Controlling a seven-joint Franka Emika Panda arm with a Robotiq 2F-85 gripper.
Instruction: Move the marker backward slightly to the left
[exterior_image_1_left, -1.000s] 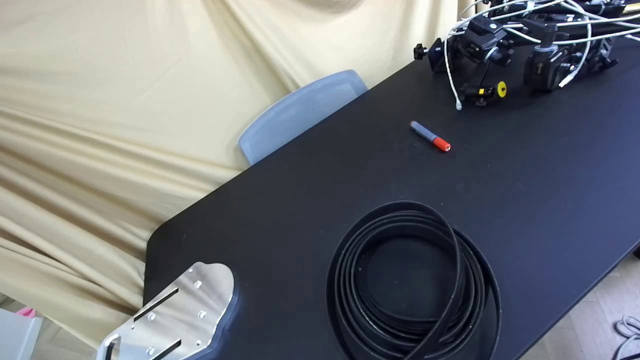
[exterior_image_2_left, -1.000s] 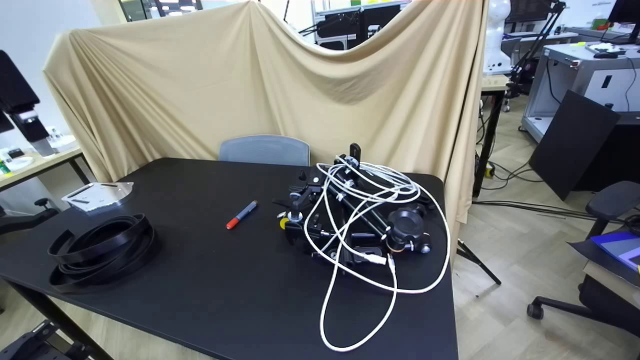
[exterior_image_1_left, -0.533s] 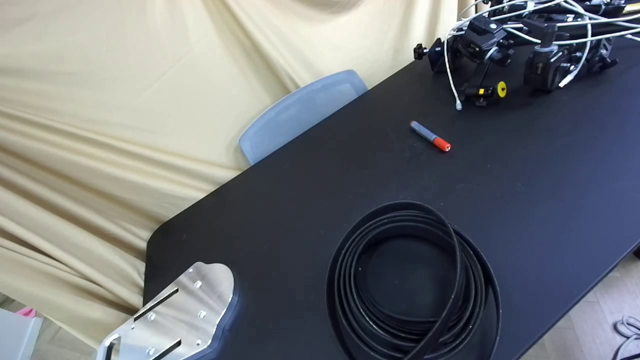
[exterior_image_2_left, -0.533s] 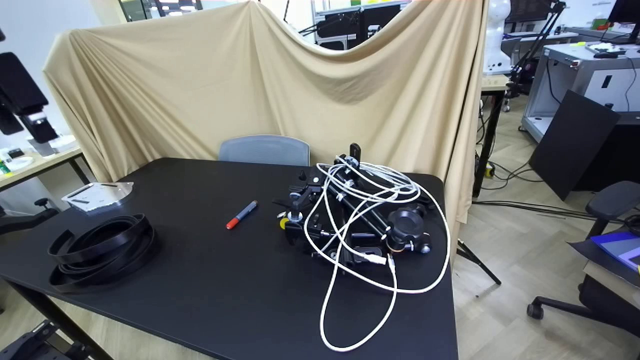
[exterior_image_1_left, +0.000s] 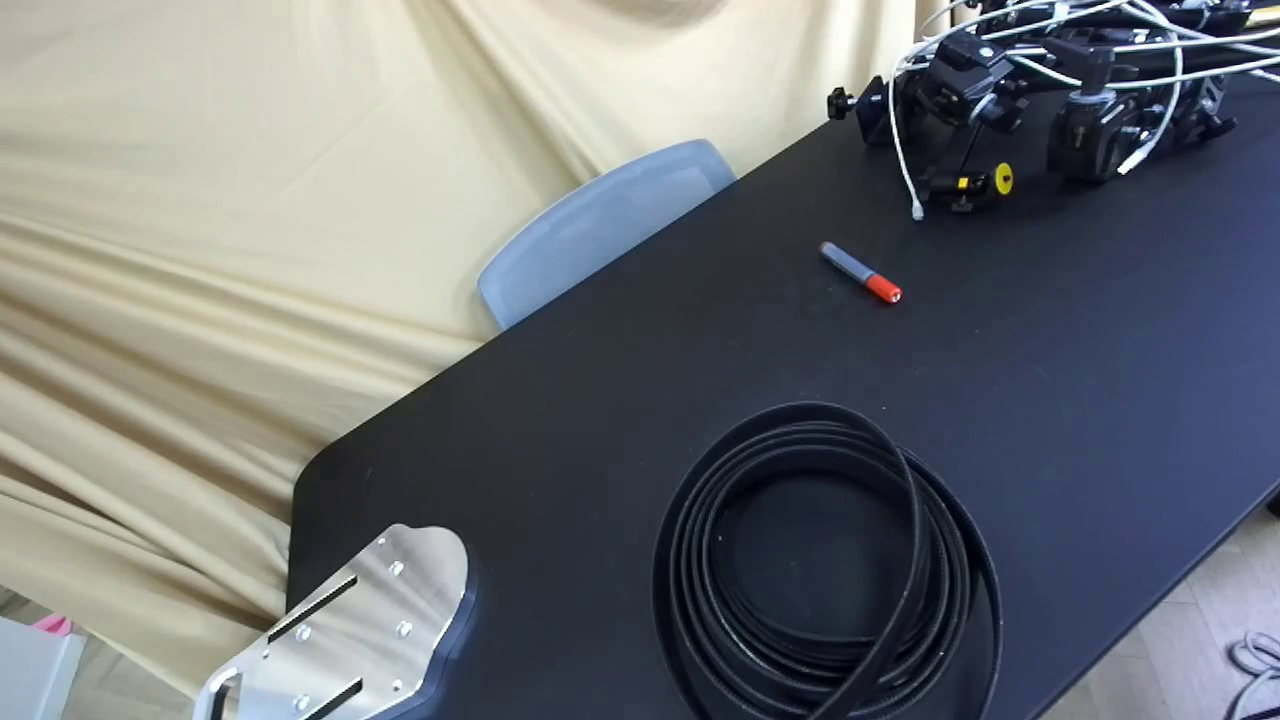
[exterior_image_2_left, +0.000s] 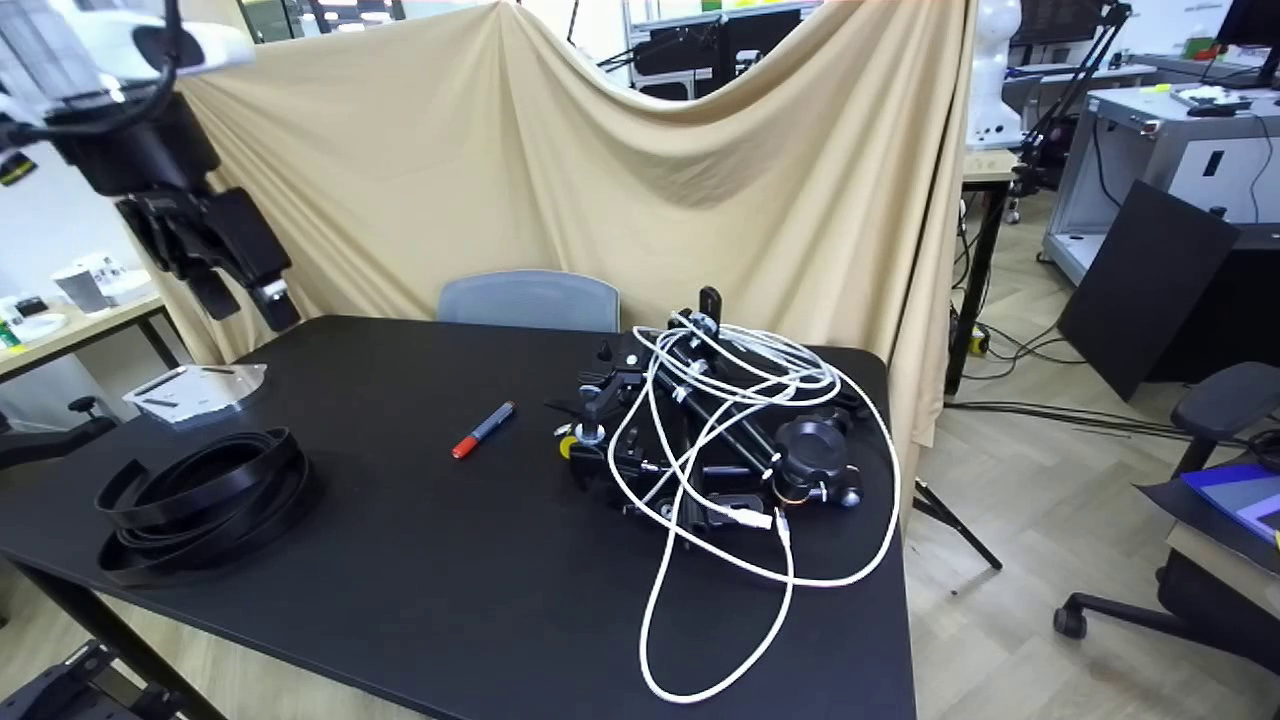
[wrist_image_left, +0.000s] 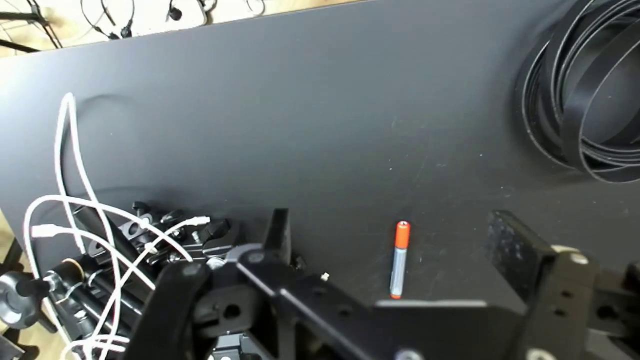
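Marker (exterior_image_2_left: 484, 430) lying flat on the table (exterior_image_2_left: 480, 580), between the coil (exterior_image_2_left: 215, 495) and the clamps (exterior_image_2_left: 740, 430), nearer the clamps, touching neither. Shows in both exterior views. Colours: red and blue-grey.

Gripper (exterior_image_2_left: 250, 306) empty, its fingers (wrist_image_left: 520, 252) spread wide apart. It hangs in the air toward the coil's end of the table, well apart from the marker in an exterior view. In the wrist view the marker appears in the gap between the fingers, red end pointing away from the gripper's base; lined up to the eye only, no contact.

Progress, by judgement: approach stage. No grasp made; the shift itself looks undone, though nothing in view marks a start or target spot. Probably left: come across and down, close on the marker, carry or drag it back and a little left, let go. Which way counts as "backward" cannot be told. The white cable (exterior_image_2_left: 750, 517) over the clamps could snag a path swung that way.

Writing: none legible. No lettering made out on the marker or the plate (exterior_image_2_left: 197, 392). Arm (exterior_image_2_left: 105, 45) carries a yellow-and-black tag (exterior_image_2_left: 15, 168), too small and blurred to read. Yellow knob (exterior_image_1_left: 1003, 179) among the clamps: no words readable.
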